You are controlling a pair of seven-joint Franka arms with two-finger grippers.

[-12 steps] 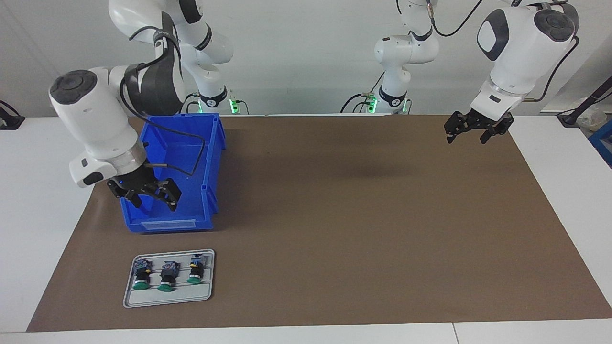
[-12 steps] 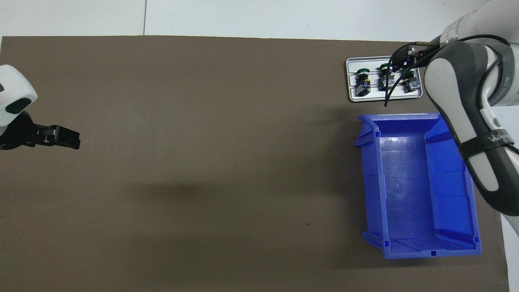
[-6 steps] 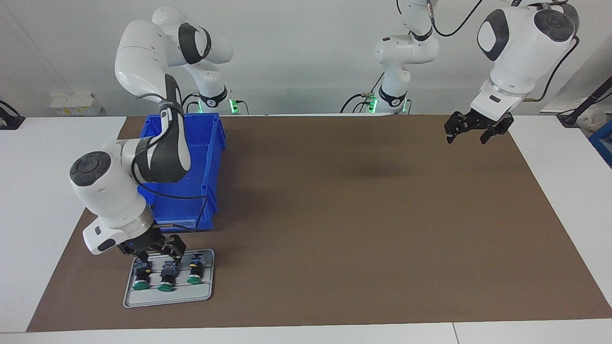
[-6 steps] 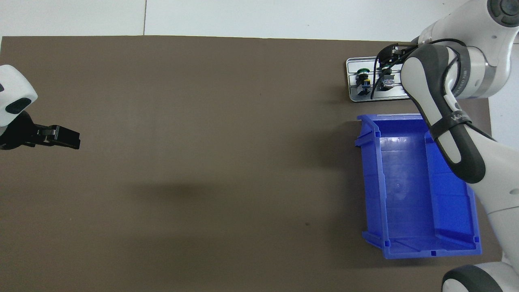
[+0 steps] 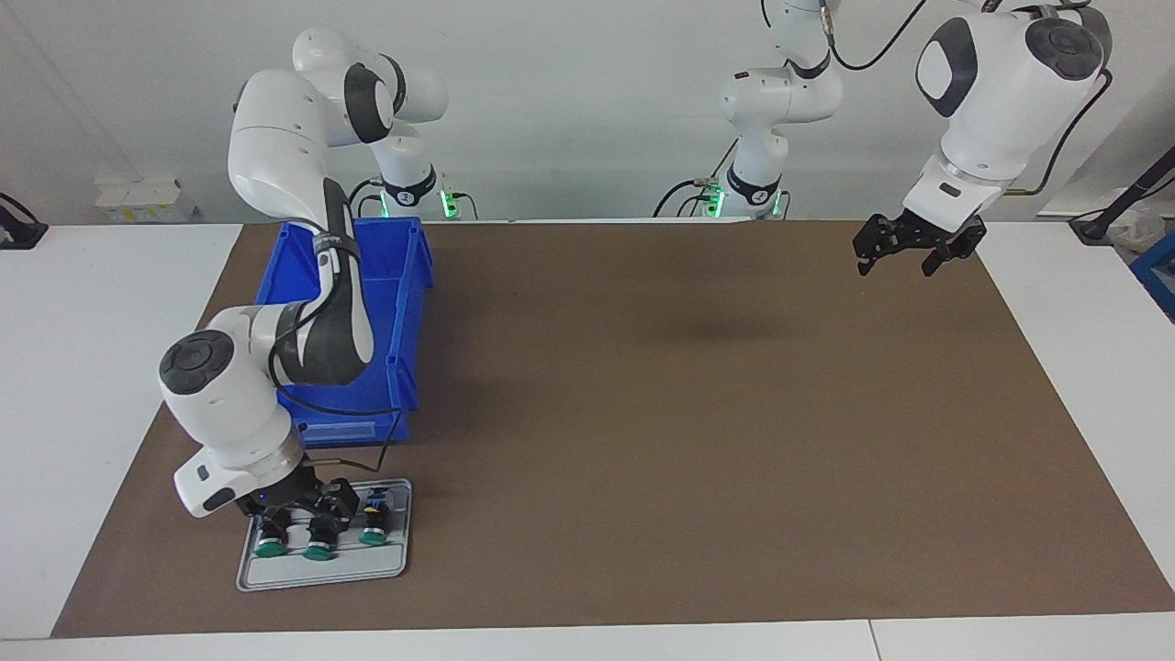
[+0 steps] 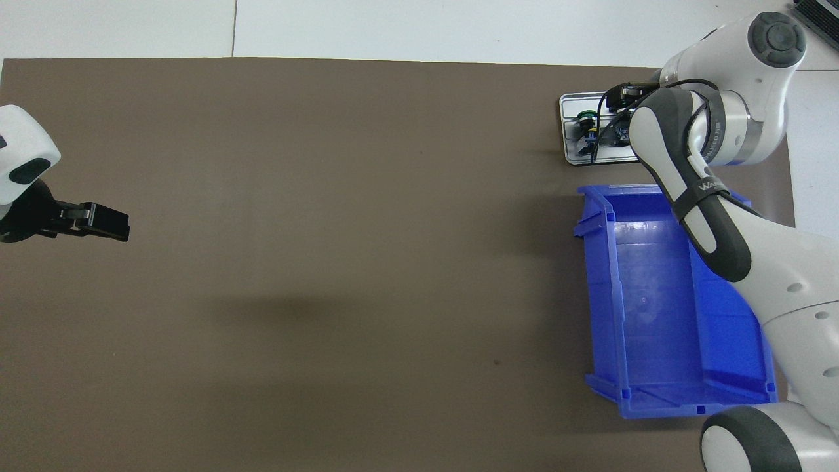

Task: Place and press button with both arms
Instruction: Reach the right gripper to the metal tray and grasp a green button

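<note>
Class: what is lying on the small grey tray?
Three green-capped push buttons lie on the grey metal tray. The right end effector is down over two of them, covering their rear ends.

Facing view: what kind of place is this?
Probably a robotics lab bench: two white robot arms on a table, brown mat, blue bin, grey tray of green push-buttons.

Facing view: high, across the bench [image 5: 587, 633], looking at both arm bases, whole brown mat [image 5: 698, 441] in frame. Overhead view: above robots' end, steep down, closer. Both share mat, blue bin [image 6: 662, 308], grey tray [image 6: 569, 131], half a turn apart.
</note>
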